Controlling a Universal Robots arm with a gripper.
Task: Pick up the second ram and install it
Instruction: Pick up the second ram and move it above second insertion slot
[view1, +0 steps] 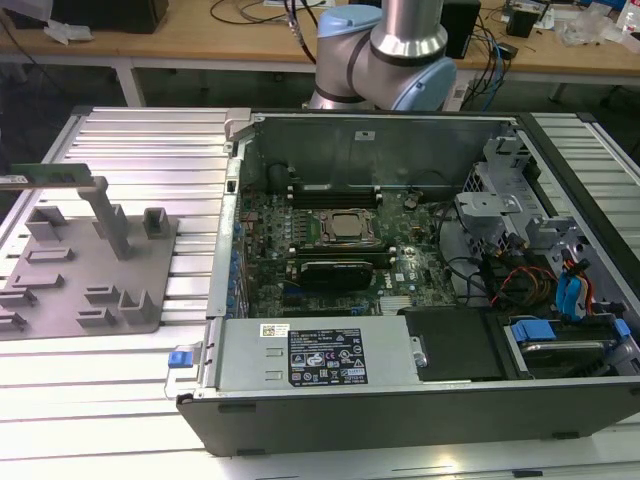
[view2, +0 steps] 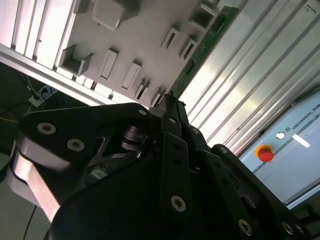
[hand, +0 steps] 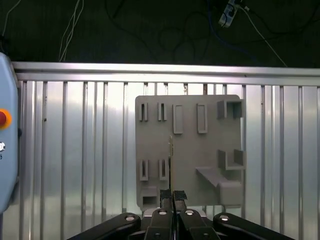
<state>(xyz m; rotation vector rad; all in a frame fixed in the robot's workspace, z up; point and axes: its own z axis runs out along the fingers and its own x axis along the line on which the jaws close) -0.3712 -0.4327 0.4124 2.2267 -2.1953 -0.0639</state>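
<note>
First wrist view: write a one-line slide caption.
Gripper, jaws shut on the second ram, edge-on over the grey tray.

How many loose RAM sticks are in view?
1: the second ram, held by the gripper above the grey tray. Others seated in the motherboard may be hidden.

Grey tray on ribbed table; open computer case beside.

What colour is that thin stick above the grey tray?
Green; the second ram shows it best in the exterior view.
</note>
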